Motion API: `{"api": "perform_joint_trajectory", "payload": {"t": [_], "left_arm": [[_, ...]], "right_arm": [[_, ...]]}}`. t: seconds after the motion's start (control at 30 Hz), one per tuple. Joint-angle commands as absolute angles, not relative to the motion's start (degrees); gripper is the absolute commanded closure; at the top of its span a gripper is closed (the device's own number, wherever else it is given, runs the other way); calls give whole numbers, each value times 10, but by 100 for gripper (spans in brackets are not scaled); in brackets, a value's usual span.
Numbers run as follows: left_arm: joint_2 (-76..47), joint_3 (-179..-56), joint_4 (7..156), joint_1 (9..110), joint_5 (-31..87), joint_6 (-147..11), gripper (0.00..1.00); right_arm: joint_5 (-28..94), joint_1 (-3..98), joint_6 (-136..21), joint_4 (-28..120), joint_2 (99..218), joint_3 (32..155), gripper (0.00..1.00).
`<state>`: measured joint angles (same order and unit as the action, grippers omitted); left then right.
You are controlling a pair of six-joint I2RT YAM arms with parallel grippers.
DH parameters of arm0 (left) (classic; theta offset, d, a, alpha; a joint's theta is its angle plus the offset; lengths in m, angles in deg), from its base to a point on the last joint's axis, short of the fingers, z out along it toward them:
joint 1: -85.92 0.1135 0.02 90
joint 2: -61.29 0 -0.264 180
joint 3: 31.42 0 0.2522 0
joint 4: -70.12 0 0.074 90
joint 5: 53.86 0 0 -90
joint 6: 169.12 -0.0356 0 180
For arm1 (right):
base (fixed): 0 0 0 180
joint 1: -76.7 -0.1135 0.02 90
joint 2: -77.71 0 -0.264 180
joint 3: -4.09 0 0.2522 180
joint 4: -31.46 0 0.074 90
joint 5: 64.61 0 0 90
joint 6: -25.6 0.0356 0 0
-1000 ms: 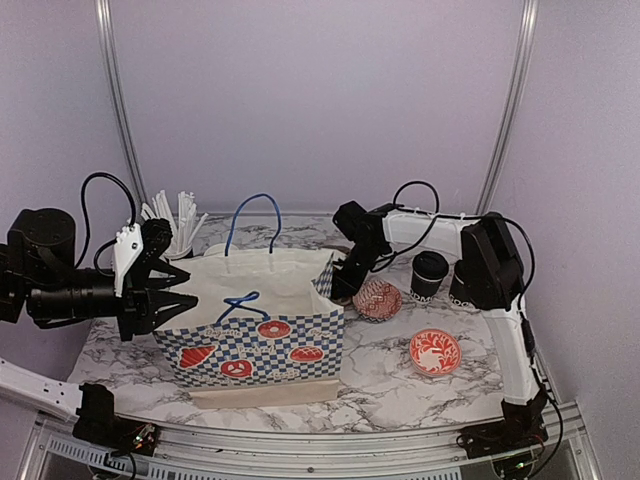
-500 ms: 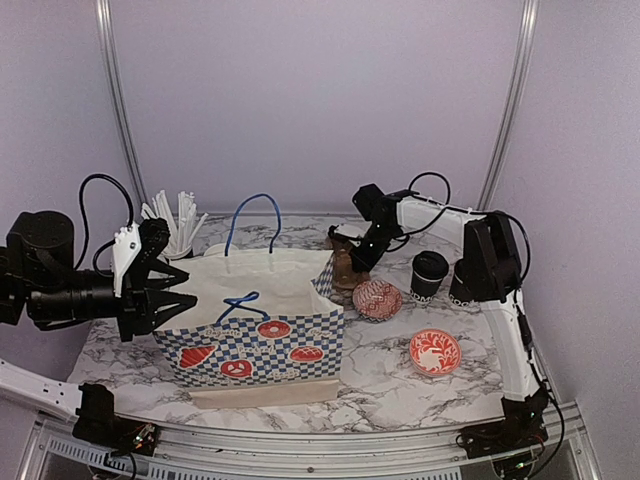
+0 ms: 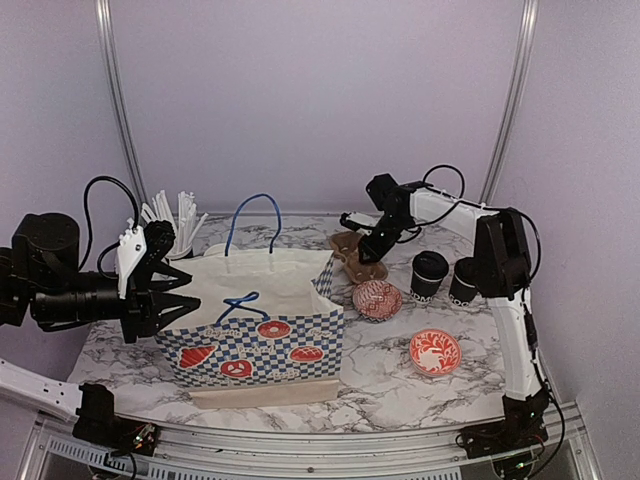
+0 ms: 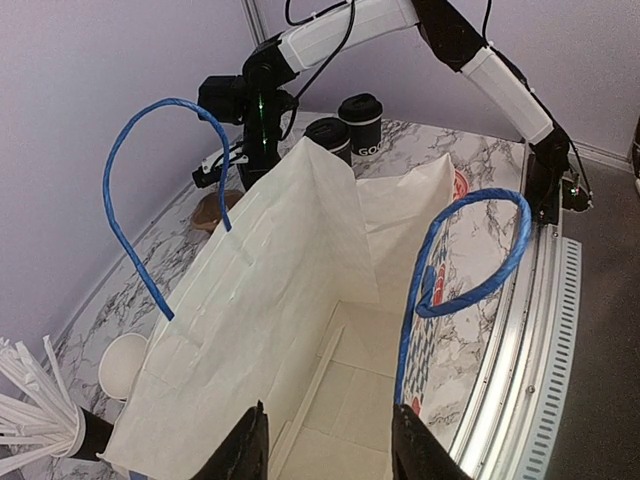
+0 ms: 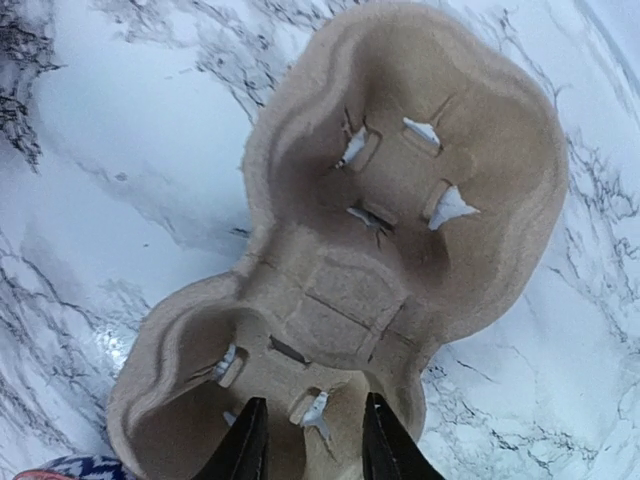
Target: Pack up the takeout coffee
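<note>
Two takeout coffee cups, black with black lids (image 3: 429, 274) (image 3: 464, 281), stand side by side at the right; the left wrist view shows them (image 4: 328, 134) (image 4: 362, 108) past the bag. My right gripper (image 3: 370, 254) (image 5: 315, 425) hovers over a brown cardboard cup carrier (image 3: 349, 247) (image 5: 400, 210) lying flat on the marble. Its jaws stand a little apart above one well, holding nothing. My left gripper (image 3: 184, 290) (image 4: 330, 425) is open at the left end of the checked paper bag (image 3: 262, 335) and looks into its white, empty inside (image 4: 300, 290).
A black cup of white straws (image 3: 176, 226) (image 4: 40, 425) stands behind the bag's left end. Two red-and-white bowls (image 3: 377, 299) (image 3: 435, 351) sit right of the bag. The bag's blue handles (image 4: 150, 200) (image 4: 470, 270) arch over its mouth.
My right gripper carried the cardboard carrier back and away from the bag's corner; the carrier now lies flat and the jaws have parted. The left arm has held still.
</note>
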<state>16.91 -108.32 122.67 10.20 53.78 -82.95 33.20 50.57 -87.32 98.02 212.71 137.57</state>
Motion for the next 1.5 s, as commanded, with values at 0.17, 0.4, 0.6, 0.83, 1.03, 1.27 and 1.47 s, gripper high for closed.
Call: {"api": "perform_joint_trajectory", "payload": {"t": [0.17, 0.4, 0.6, 0.83, 1.03, 1.27, 1.47], "left_arm": [[167, -1079, 1201, 99, 535, -814, 57], [166, -1078, 1199, 99, 538, -813, 57], [167, -1073, 1197, 99, 542, -814, 56], [164, -1073, 1195, 99, 545, -815, 56], [164, -1075, 1194, 99, 545, -815, 56], [160, -1089, 1194, 99, 543, -818, 55], [164, -1103, 1194, 99, 544, -821, 55]], "right_arm": [[364, 503, -831, 989, 2139, 1445, 61], [364, 503, -808, 992, 2173, 1492, 61], [358, 500, -800, 992, 2190, 1500, 61], [335, 491, -794, 992, 2206, 1499, 60], [319, 490, -788, 991, 2209, 1499, 61], [322, 491, -789, 988, 2202, 1499, 78], [333, 492, -797, 991, 2189, 1498, 85]]}}
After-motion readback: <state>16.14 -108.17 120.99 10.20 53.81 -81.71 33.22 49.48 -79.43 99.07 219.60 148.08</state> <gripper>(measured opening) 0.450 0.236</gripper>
